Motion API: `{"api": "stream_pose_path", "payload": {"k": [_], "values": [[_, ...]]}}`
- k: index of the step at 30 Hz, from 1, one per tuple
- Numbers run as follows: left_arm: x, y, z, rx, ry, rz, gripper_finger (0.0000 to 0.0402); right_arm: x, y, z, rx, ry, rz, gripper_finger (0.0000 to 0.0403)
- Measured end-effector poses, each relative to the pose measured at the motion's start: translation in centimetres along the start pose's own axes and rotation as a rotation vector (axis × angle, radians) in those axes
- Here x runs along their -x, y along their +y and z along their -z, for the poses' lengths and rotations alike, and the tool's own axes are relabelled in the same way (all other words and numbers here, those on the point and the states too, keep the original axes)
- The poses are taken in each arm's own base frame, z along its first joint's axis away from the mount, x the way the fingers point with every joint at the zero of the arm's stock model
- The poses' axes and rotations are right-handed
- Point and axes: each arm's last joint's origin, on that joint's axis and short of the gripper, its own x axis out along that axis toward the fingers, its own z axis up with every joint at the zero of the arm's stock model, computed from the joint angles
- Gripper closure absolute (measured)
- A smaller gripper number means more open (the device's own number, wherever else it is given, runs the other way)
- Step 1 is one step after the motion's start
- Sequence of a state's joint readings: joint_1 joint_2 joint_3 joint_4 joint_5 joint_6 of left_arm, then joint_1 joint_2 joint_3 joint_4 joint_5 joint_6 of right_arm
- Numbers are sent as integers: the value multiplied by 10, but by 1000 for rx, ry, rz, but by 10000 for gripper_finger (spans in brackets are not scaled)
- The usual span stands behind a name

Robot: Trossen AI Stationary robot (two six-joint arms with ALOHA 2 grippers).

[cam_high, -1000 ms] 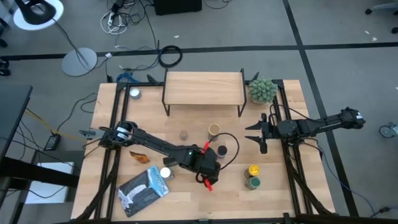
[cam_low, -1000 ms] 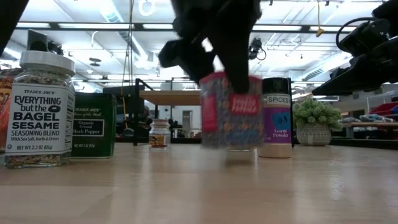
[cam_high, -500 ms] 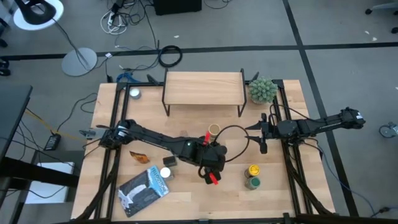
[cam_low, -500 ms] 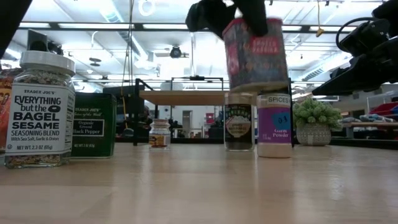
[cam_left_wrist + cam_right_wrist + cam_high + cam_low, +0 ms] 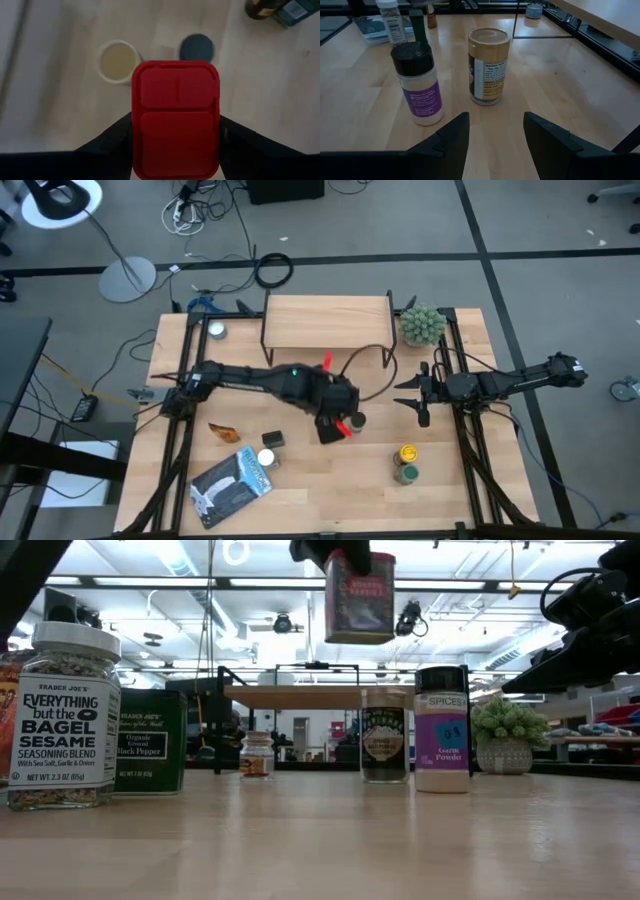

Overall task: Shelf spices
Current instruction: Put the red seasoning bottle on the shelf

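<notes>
The left gripper (image 5: 335, 423) holds a red-lidded spice tin (image 5: 175, 119) high above the table, likely bound for the empty shelf (image 5: 327, 319), while the right gripper (image 5: 492, 131) waits with fingers apart.

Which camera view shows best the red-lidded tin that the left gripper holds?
The left wrist view: the red-lidded tin fills the picture, clamped between the left gripper fingers. The low view shows its side raised well above the table. The high view shows only a bit of red under the arm. The right wrist view does not show it.
</notes>
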State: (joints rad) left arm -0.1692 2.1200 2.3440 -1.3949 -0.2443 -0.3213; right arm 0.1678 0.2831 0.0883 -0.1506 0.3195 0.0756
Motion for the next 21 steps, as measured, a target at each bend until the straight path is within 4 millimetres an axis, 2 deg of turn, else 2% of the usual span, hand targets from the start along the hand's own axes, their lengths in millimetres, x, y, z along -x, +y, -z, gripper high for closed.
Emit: {"api": "stream_pose_path", "payload": {"k": [5,10,16,21], "values": [[13,30,4,-72,57,-43,176,0,0,0,0,0,0,215],[21,70,2,-128,69,-75,177,0,0,0,0,0,-1,215],[25,139,-5,-149,29,-43,177,0,0,0,0,0,0,215],[23,197,1,-48,51,-12,177,0,0,0,0,0,0,215]]}}
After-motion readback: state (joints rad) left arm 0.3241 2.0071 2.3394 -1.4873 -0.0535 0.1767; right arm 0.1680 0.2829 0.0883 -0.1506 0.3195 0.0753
